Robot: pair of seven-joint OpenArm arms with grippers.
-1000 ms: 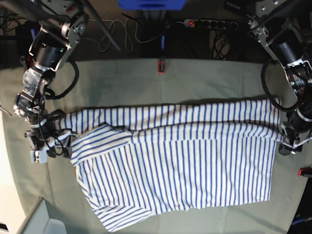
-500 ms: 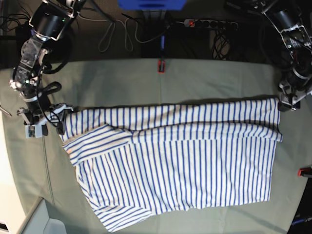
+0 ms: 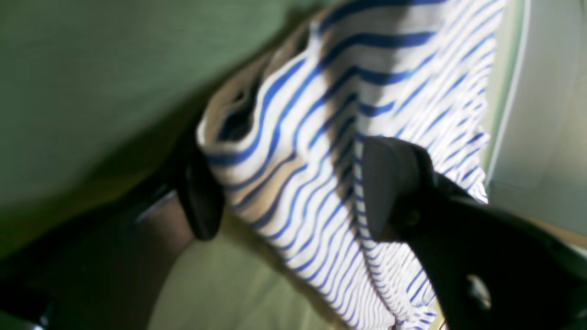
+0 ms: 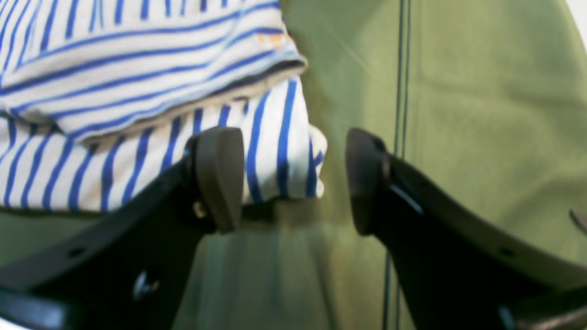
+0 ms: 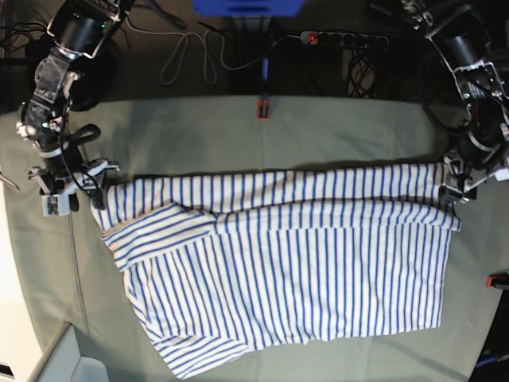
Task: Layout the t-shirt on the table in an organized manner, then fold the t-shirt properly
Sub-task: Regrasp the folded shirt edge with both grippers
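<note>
Both pincers (image 5: 76, 189) (image 5: 460, 189) released, straddling t-shirt (image 5: 286, 263) corners (top edge), table (image 5: 334, 131) bare beyond.

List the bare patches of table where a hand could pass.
Free: the table strip between the t-shirt and the red clamp at the far edge; also the corner below its sleeve. Crowded: both shirt ends, beside the left gripper and right gripper.
</note>
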